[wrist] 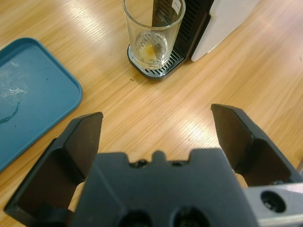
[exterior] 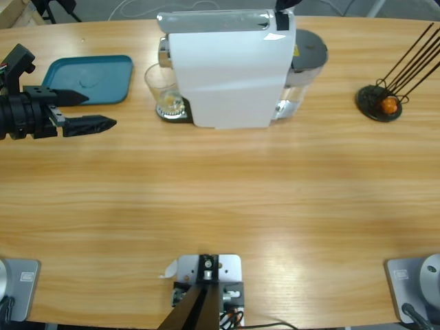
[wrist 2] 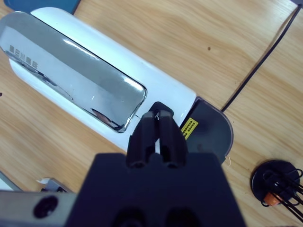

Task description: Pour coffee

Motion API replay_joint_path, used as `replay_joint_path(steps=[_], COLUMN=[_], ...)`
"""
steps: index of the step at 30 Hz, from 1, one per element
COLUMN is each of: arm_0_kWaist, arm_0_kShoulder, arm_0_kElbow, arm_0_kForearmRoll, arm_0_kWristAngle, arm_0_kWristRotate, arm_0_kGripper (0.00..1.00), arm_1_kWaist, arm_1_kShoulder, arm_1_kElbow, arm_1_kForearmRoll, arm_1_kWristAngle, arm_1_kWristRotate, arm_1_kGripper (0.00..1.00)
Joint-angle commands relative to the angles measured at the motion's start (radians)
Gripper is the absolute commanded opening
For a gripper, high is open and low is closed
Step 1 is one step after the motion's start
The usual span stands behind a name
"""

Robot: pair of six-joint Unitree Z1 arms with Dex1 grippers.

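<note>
A clear glass (exterior: 163,89) (wrist: 152,33) stands on the drip tray (wrist: 158,72) under the spout of the white coffee machine (exterior: 227,75) (wrist 2: 94,90). Its base shows only a faint yellowish spot; no dark brown coffee is visible. My left gripper (exterior: 102,111) (wrist: 156,118) hovers over the table left of the glass, pointing at it, open and holding nothing. My right gripper (wrist 2: 158,116) (exterior: 284,7) is shut, empty, directly above the machine's top, at the rear end of the chrome lever (wrist 2: 71,75).
A teal tray (exterior: 89,79) (wrist: 28,94) lies at the back left, beside the left gripper. A black wire capsule holder (exterior: 378,103) (wrist 2: 277,182) with an orange capsule stands at the back right. The machine's grey tank lid (exterior: 309,51) is at the machine's right end.
</note>
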Motion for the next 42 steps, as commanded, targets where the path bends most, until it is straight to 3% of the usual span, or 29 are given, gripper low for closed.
replay_joint_path(steps=[1, 6, 7, 8, 9, 20, 39, 42], arm_0_kWaist=[-0.005, -0.004, -0.004, -0.004, -0.004, -0.004, -0.007, -0.017], arm_0_kShoulder=[0.024, 0.022, 0.022, 0.022, 0.023, 0.002, -0.009, -0.01], arm_0_kElbow=[0.033, 0.033, 0.034, 0.033, 0.034, 0.039, 0.044, 0.044], arm_0_kForearmRoll=[-0.01, -0.01, -0.01, -0.011, -0.011, -0.011, -0.013, -0.013], arm_0_kWristAngle=[0.014, 0.014, 0.014, 0.014, 0.014, 0.014, 0.009, 0.005], arm_0_kWristRotate=[0.012, 0.012, 0.012, 0.012, 0.012, 0.012, 0.055, 0.054], arm_0_kGripper=[1.0, 1.0, 1.0, 1.0, 1.0, 1.0, 1.0, 1.0], arm_1_kWaist=[-0.022, -0.021, -0.02, -0.02, -0.02, 0.027, 0.037, 0.036], arm_1_kShoulder=[0.036, 0.003, -0.005, -0.012, -0.023, 0.006, -0.01, -0.086], arm_1_kElbow=[0.106, 0.032, -0.026, -0.094, -0.167, -0.181, -0.192, -0.194], arm_1_kForearmRoll=[-0.002, 0.001, 0.022, 0.053, 0.086, 0.16, 0.233, 0.267], arm_1_kWristAngle=[0.004, 0.014, 0.016, 0.019, 0.017, -0.015, -0.03, -0.092], arm_1_kWristRotate=[-0.019, -0.044, -0.048, -0.049, -0.049, 0.091, 0.113, 0.087], arm_1_kGripper=[0.0, 0.0, 0.335, 0.942, 1.0, 1.0, 1.0, 1.0])
